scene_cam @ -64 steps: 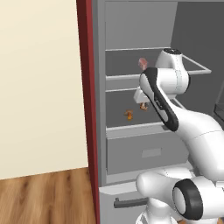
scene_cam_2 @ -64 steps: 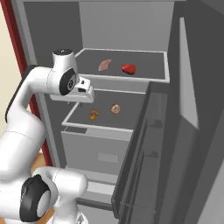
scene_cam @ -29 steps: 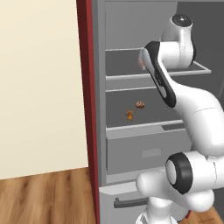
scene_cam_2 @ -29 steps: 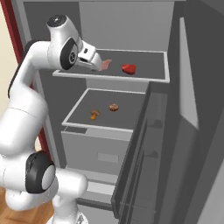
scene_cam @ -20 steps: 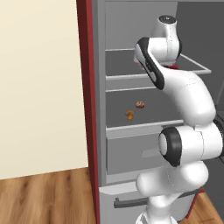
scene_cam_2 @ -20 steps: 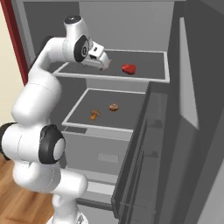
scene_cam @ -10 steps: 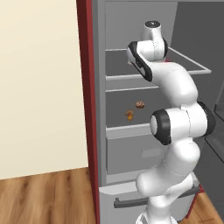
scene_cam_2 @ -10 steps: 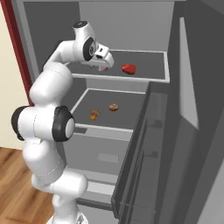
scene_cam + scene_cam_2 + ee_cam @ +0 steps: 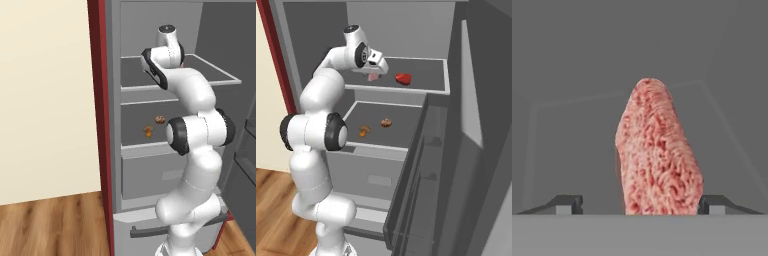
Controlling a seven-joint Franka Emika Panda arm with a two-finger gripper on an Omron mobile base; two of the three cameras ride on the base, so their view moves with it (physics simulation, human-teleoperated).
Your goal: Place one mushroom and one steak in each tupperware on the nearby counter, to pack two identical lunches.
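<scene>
Steak (image 9: 658, 152): pink slab, on upper fridge shelf (image 9: 428, 82), lying btwn fingertips (image 9: 566, 204). Gripper (image 9: 377, 73): jaws spread either side of steak, not seen clamped; arm has reached further in vs. half a sec ago. 2nd steak (image 9: 403, 78), redder, nearby. Mushrooms (image 9: 364, 131) on lower shelf, unmoved.

claw (image 9: 639, 204) agape, arm raised high

Partly hidden meat

The marbled pink steak slab (image 9: 658, 152) is cut off low in the hand view; the arm mostly covers it in the right base view.
</scene>
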